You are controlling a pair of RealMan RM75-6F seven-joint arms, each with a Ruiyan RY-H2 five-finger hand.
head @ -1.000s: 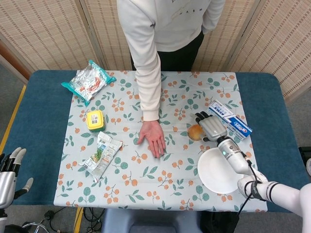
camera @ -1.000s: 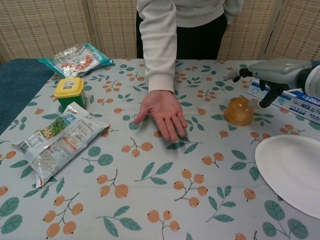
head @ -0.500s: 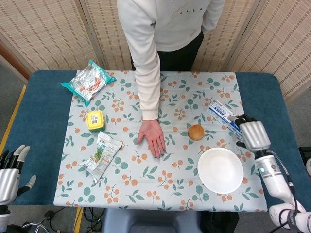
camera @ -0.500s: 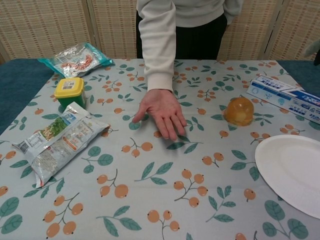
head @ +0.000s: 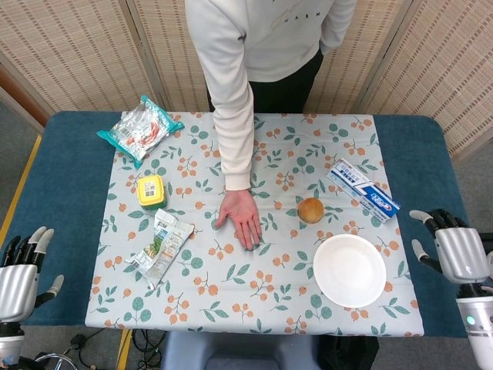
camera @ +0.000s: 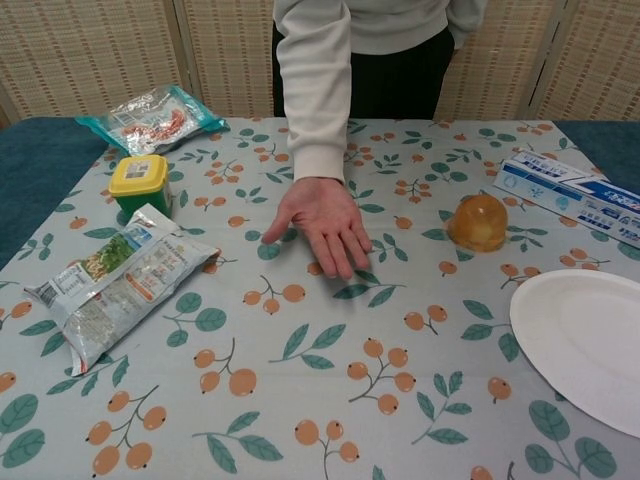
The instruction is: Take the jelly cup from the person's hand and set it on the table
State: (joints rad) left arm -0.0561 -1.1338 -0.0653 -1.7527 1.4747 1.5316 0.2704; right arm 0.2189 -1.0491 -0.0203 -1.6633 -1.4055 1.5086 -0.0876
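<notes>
The orange jelly cup (head: 310,210) (camera: 478,222) stands alone on the floral tablecloth, right of the person's hand (head: 241,218) (camera: 318,224), which lies flat and empty on the cloth. My right hand (head: 454,253) hangs off the table's right edge, open, fingers apart, far from the cup. At the lower left corner, over the table's blue left end, my left hand (head: 21,276) is open too. Neither hand shows in the chest view.
A white paper plate (head: 349,270) (camera: 585,340) lies near the front right. A blue-white box (head: 363,190) (camera: 574,196) lies behind it. On the left are a yellow-lidded tub (head: 151,190), a snack packet (head: 161,245) and a teal bag (head: 140,129).
My right hand has drawn back from beside the jelly cup, past the plate, off the table's right edge. The cup stays where it stood. The person's hand has barely shifted.
</notes>
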